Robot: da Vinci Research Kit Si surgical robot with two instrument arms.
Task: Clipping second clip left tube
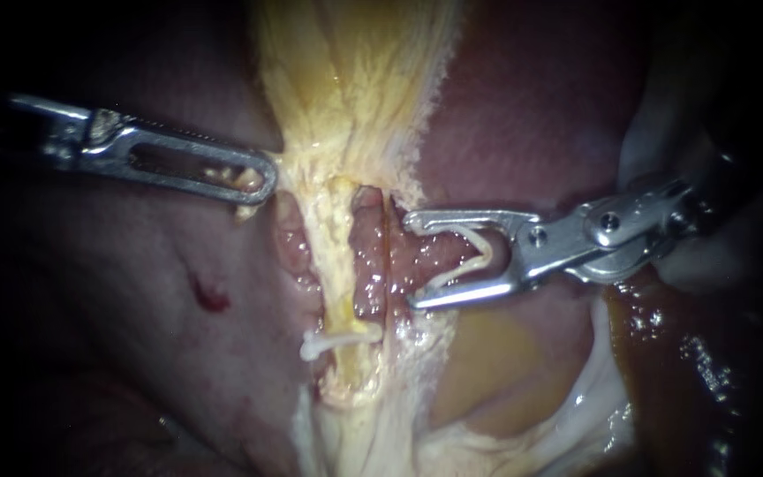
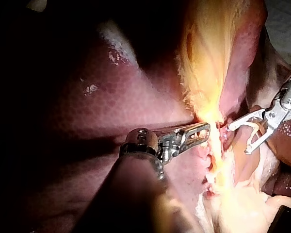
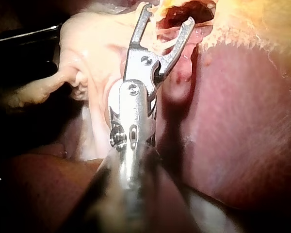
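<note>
My right instrument comes in from the right, its jaws wide apart and holding an open white clip. The jaw tips reach a pink tube, and pink tissue lies between them. More pink tissue lies further left, beyond a yellow strand. A shut white clip sits lower down across that strand. My left instrument is shut on the edge of the yellow fatty tissue. In the wrist views, the left jaws and the right jaws show the same.
Dark red liver fills the left and has a small red spot. More liver lies at the upper right. Pale membrane and brownish wet tissue lie below my right instrument.
</note>
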